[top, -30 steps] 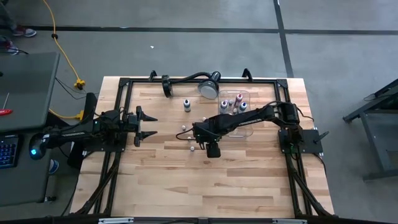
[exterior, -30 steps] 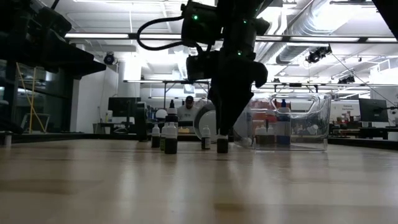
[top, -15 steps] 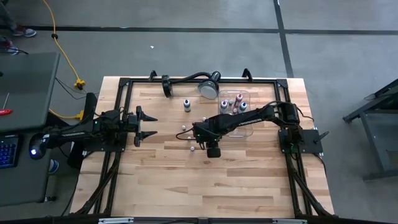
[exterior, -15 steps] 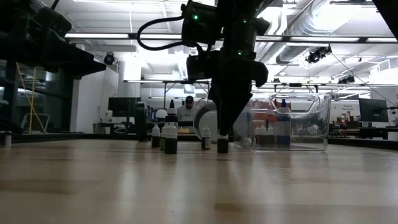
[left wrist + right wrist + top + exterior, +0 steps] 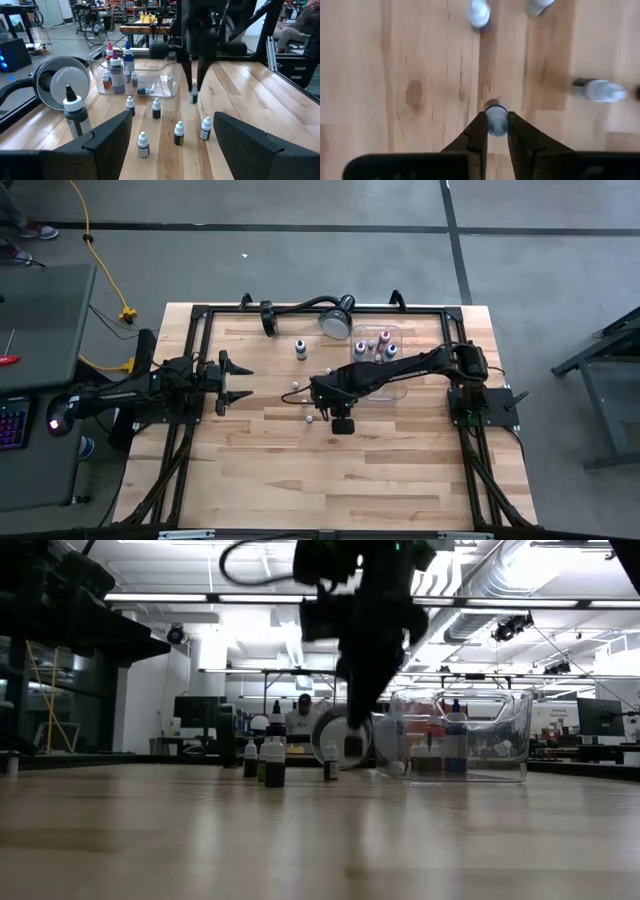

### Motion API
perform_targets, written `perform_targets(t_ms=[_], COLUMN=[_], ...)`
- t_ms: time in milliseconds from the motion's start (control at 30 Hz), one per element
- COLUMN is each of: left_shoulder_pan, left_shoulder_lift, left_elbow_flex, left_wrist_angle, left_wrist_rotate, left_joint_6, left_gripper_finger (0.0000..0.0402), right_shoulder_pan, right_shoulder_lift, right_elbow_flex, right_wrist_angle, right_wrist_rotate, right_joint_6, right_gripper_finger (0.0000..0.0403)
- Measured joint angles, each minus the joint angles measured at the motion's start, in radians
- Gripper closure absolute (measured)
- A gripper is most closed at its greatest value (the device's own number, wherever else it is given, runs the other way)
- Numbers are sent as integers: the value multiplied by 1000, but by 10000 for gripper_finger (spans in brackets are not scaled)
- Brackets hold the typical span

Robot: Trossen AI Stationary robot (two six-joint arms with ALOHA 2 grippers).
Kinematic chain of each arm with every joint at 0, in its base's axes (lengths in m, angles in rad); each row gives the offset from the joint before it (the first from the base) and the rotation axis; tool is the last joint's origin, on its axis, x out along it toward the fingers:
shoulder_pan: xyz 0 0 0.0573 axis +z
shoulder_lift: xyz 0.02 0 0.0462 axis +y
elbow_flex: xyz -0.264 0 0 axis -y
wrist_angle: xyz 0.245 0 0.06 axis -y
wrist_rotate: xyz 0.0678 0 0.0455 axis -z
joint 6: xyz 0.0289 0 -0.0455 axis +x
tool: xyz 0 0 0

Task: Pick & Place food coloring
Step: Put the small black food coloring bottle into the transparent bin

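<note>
The food coloring is several tiny white-capped dropper bottles. Some stand loose on the wood around mid-table (image 5: pixel 298 386) (image 5: pixel 156 108); others stand in the clear tray (image 5: pixel 392 376) (image 5: pixel 165 86). One small bottle (image 5: pixel 495 119) is between the shut fingers of my right gripper (image 5: pixel 495 127) (image 5: pixel 325 406), above mid-table. In the left wrist view it shows off the table as the small bottle (image 5: pixel 193 94). My left gripper (image 5: pixel 238 380) waits open at the table's left side. My right gripper pinches the small bottle between its two fingers, at the white cap (image 5: pixel 496 114). The fingers (image 5: pixel 477 131) come from above, pointing down. The bottle hangs upright below them, lifted clear of the table.
A round silver lamp head (image 5: pixel 337 322) (image 5: pixel 62 85) on a black gooseneck lies near the far edge, with a larger black bottle (image 5: pixel 75 112) beside it. Loose bottles (image 5: pixel 272 765) stand left of the tray (image 5: pixel 465 735). Bare wood lies toward the near edge.
My right gripper has closed and risen, and the small bottle that stood on the table beneath it has been lifted clear. The other bottles, the tray and my left arm have kept still.
</note>
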State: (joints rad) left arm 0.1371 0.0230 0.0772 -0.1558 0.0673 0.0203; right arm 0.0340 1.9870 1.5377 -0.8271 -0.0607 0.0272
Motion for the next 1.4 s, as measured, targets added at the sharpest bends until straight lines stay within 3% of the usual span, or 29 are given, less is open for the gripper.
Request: perform_targets(t_ms=[833,1167,1400], left_shoulder_pan=[0,0,0], left_shoulder_lift=[0,0,0], left_elbow_flex=[0,0,0], left_wrist_angle=[0,0,0], left_wrist_rotate=[0,0,0], left_joint_6=[0,0,0], left_gripper_finger=[124,124,124], right_shoulder_pan=[15,22,-17], right_shoulder_lift=[-33,-33,-41], right_elbow_flex=[688,721,721], right_wrist_angle=[-474,-597,-697], right_wrist_rotate=[90,223,393], right_joint_6=[-4,49,287], right_gripper_finger=[360,360,360])
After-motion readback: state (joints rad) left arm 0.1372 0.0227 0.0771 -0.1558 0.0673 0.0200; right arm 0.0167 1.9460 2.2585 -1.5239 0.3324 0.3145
